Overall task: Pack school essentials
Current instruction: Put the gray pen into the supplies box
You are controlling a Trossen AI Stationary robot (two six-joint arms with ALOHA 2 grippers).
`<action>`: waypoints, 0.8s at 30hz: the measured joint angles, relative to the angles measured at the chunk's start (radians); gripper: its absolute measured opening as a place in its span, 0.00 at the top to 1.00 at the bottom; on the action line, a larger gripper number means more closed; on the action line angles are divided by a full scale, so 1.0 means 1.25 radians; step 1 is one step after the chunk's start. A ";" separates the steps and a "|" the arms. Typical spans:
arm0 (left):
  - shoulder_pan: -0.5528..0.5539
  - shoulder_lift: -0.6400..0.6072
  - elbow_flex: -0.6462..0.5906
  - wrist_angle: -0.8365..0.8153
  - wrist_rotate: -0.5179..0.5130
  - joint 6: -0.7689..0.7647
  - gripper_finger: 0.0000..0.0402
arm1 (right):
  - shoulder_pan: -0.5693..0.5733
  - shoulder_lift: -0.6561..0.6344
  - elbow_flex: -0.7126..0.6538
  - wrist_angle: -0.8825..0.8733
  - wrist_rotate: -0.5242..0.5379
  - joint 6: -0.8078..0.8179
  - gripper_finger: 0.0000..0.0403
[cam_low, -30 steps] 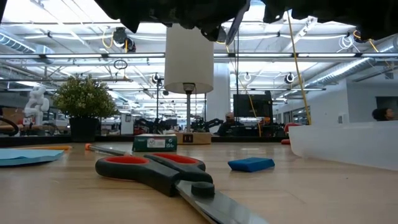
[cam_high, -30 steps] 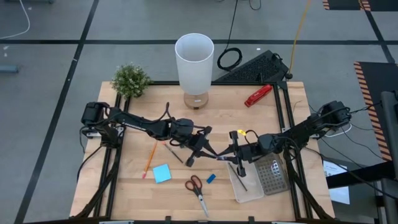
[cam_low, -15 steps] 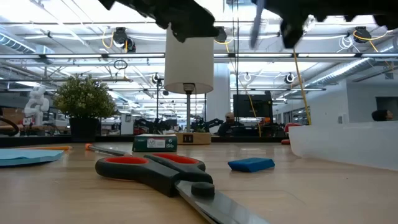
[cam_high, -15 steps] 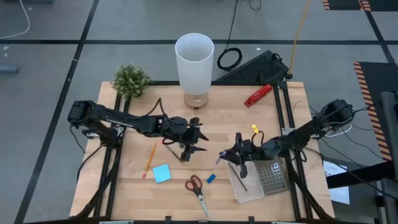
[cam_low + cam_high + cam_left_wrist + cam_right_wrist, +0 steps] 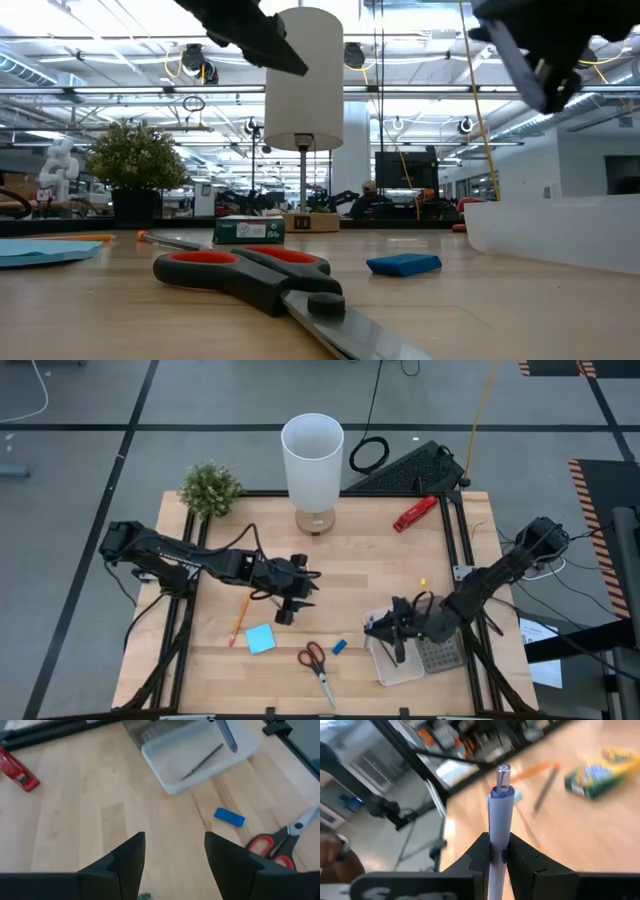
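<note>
- The right gripper (image 5: 495,855) pinches a blue pen (image 5: 498,815) between its fingers, holding it over the left edge of the clear tray (image 5: 385,665), which serves here as the landmark.
- Risk: the pen sits high in a narrow pinch; released at a slant or off the rim, it could strike the tray's edge and roll out onto the wood. A dark pencil (image 5: 202,762) already lies inside the tray and could be knocked askew by a hard drop.
- The left gripper (image 5: 175,852) hangs empty with its jaws spread, well to the left of the tray, above the table (image 5: 350,560). If it comes down for its next item while the right arm is low, the two arms could crowd each other.
- Left of the tray lie the blue eraser (image 5: 339,646) and red-handled scissors (image 5: 315,659), then the blue sticky-note pad (image 5: 260,638) and the orange pencil (image 5: 240,616) farther left, all unpacked.
- The crayon box (image 5: 600,772), yellow-green, lies beyond the pen in the right wrist view; its printing is too blurred to read.
- A small green box (image 5: 249,230) in the low view bears white lettering I cannot make out.
- The red stapler (image 5: 414,513) is well behind the tray; no readable marking.
</note>
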 joint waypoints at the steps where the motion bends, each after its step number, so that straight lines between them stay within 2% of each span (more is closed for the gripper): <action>1: -0.002 0.000 0.000 -0.005 0.000 -0.003 0.48 | 0.003 0.000 0.016 -0.052 -0.007 0.032 0.90; 6: -0.012 0.000 0.000 -0.033 -0.001 -0.029 0.48 | 0.005 0.000 0.104 -0.340 -0.119 0.237 0.90; 10: -0.021 0.000 0.000 -0.057 -0.001 -0.053 0.48 | 0.004 0.000 0.132 -0.486 -0.190 0.345 0.90; 16: -0.047 0.000 0.000 -0.096 -0.002 -0.094 0.48 | 0.003 0.000 0.132 -0.600 -0.188 0.429 0.90; 24: -0.098 0.000 0.000 -0.138 -0.050 -0.127 0.48 | 0.003 0.019 0.132 -0.597 -0.166 0.474 0.88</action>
